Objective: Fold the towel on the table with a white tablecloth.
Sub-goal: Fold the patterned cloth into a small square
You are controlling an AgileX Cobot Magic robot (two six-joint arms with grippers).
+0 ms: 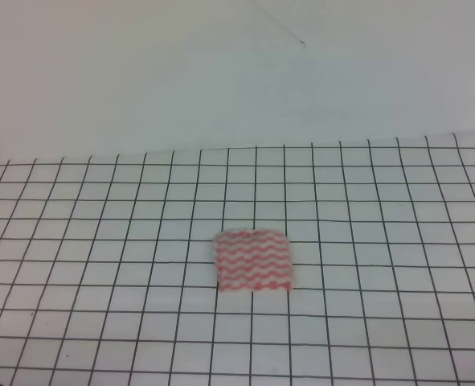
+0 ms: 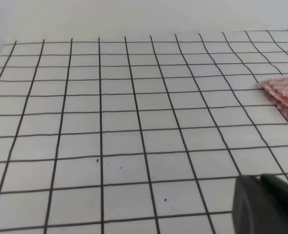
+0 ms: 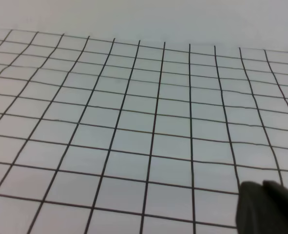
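Observation:
The towel (image 1: pixel 253 259) lies as a small folded rectangle with red-pink wavy stripes, near the middle of the table in the high view. Under it the white grid-lined tablecloth (image 1: pixel 100 265) covers the whole table. In the left wrist view the towel (image 2: pixel 286 95) shows at the right edge, its stacked layers visible. A dark piece of my left gripper (image 2: pixel 263 204) fills that view's lower right corner, well short of the towel. A similar dark piece of my right gripper (image 3: pixel 265 209) sits low right in the right wrist view, over bare tablecloth (image 3: pixel 134 122). Neither arm appears in the high view.
A plain pale wall (image 1: pixel 221 72) rises behind the table's far edge. The tablecloth's left edge (image 2: pixel 0 53) shows in the left wrist view. A few tiny dark specks (image 2: pixel 120 168) lie on the cloth.

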